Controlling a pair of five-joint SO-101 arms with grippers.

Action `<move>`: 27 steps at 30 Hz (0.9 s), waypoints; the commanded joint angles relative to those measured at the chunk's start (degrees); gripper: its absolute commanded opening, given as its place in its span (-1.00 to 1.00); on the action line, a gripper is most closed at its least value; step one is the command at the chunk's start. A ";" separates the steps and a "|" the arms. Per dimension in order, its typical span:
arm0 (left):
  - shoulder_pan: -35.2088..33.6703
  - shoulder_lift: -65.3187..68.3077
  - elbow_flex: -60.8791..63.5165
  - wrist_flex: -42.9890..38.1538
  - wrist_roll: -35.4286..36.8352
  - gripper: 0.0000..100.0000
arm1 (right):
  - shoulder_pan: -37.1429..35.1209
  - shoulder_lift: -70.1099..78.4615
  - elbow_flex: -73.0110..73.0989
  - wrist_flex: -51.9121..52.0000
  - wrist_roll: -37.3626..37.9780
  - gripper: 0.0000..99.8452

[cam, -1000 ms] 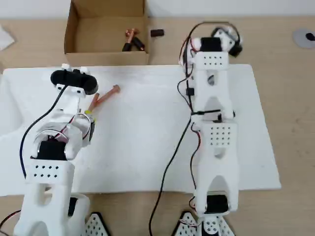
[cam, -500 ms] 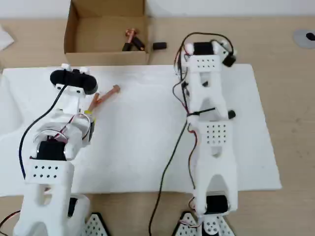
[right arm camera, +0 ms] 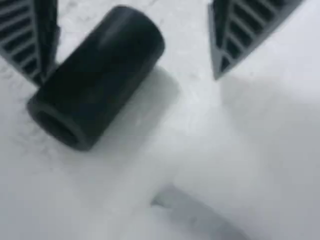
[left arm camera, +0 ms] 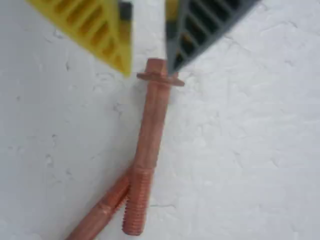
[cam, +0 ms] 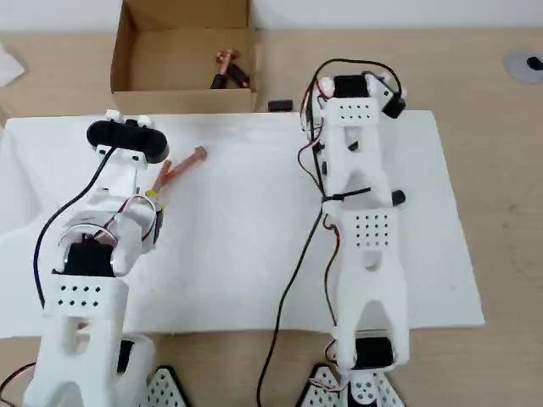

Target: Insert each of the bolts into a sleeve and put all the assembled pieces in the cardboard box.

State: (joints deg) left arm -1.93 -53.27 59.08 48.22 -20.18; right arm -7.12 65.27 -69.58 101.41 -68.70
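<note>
Bolt (left arm camera: 150, 150) copper, threaded, head between parted left jaws | sleeve (right arm camera: 95, 75) black cylinder between parted right jaws

High camera: fixed, above, looking down over white padded mat (cam: 229, 254). Both wrist cameras: very near mat, facing down; shared ground, mat surface.

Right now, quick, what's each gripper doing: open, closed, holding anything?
Left gripper: open, straddling the head of a copper bolt, not clamped on it.
Right gripper: open wide, with a black sleeve lying loose between its jaws.
</note>
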 commanded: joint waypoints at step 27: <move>0.53 -1.01 -0.70 -0.70 0.18 -0.89 | -1.27 -0.22 -6.20 1.05 20.66 -0.98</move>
State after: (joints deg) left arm -1.93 -53.27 59.08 48.22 -20.18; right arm -5.36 66.07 -71.52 101.85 -54.11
